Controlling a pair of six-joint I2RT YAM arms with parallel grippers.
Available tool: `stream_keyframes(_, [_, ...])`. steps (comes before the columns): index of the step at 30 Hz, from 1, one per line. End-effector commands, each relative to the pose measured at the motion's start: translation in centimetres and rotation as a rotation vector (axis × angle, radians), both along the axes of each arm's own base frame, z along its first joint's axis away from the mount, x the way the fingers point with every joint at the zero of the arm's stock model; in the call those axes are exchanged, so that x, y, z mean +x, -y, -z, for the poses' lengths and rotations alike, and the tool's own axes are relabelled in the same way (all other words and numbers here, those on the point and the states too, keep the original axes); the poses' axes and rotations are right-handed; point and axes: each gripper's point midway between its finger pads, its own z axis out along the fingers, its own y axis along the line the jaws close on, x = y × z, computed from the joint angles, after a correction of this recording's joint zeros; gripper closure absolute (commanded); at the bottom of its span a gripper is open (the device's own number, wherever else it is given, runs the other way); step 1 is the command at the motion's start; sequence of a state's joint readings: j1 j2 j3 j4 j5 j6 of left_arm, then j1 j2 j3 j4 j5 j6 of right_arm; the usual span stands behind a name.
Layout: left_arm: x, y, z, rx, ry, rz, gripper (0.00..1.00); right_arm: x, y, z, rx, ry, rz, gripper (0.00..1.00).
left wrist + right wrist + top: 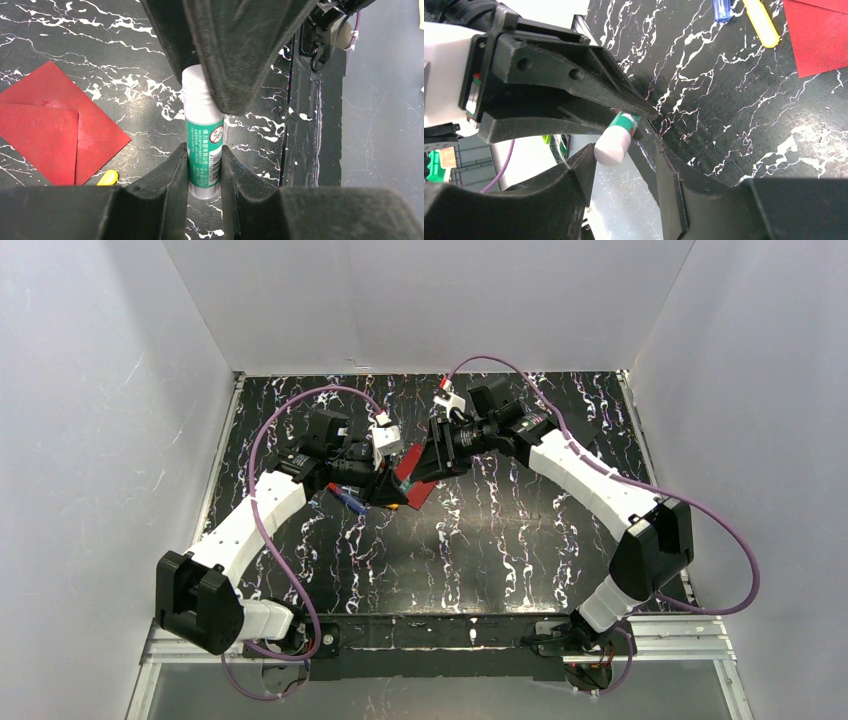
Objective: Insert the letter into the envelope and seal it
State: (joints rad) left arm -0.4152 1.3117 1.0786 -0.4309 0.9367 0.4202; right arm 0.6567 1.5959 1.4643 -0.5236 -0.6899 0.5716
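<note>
The dark red envelope (55,125) lies flat on the black marbled table, also in the top view (420,488) and the right wrist view (819,35). No white letter shows in any view. My left gripper (204,150) is shut on the body of a green and white glue stick (202,135) and holds it above the table. My right gripper (616,145) meets it over the table's middle (425,455). Its fingers are closing round the stick's white cap (613,145).
A yellow pen (761,22) and a blue pen (721,10) lie next to the envelope. The yellow one also shows in the left wrist view (108,177). White walls enclose the table on three sides. Purple cables loop over both arms.
</note>
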Motion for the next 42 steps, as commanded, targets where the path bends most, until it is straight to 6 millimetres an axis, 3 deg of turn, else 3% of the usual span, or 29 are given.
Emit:
stream_keyframes(1, [-0.3, -0.1, -2.3, -0.023, 0.059, 0.019, 1.0, 1.0, -0.7, -1.4, 0.027, 0.06, 0.011, 0.46])
stream_keyframes(11, [-0.3, 0.0, -2.0, -0.016, 0.045, 0.027, 1.0, 1.2, -1.0, -0.5, 0.029, 0.06, 0.001, 0.52])
stream_keyframes(17, [-0.2, 0.0, -1.8, -0.013, 0.038, 0.032, 1.0, 1.5, -1.3, -0.1, 0.026, 0.055, -0.005, 0.68])
stream_keyframes(21, [0.2, 0.0, -1.7, 0.001, 0.044, 0.016, 1.0, 1.2, -1.5, 0.5, 0.013, 0.046, -0.023, 0.9])
stream_keyframes(22, [0.6, -0.1, -1.6, 0.008, 0.049, -0.002, 1.0, 0.9, -1.6, 0.9, 0.003, 0.041, -0.032, 0.99])
stream_keyframes(26, [3.9, -0.8, -1.8, 0.059, 0.124, -0.157, 1.0, -2.1, -2.3, 4.2, -0.063, 0.01, -0.099, 0.99])
stream_keyframes(28, [5.9, -1.6, -2.7, 0.074, 0.197, -0.265, 1.0, -4.0, -2.5, 6.9, -0.105, -0.025, -0.133, 0.99])
stream_keyframes(31, [7.5, -1.6, -4.3, 0.04, 0.235, -0.314, 1.0, -6.3, -2.4, 10.2, -0.162, -0.054, -0.172, 0.99])
stream_keyframes(42, [10.3, -0.1, -8.7, -0.123, 0.3, -0.367, 1.0, -9.0, -3.0, 13.9, -0.152, -0.147, -0.252, 0.99])
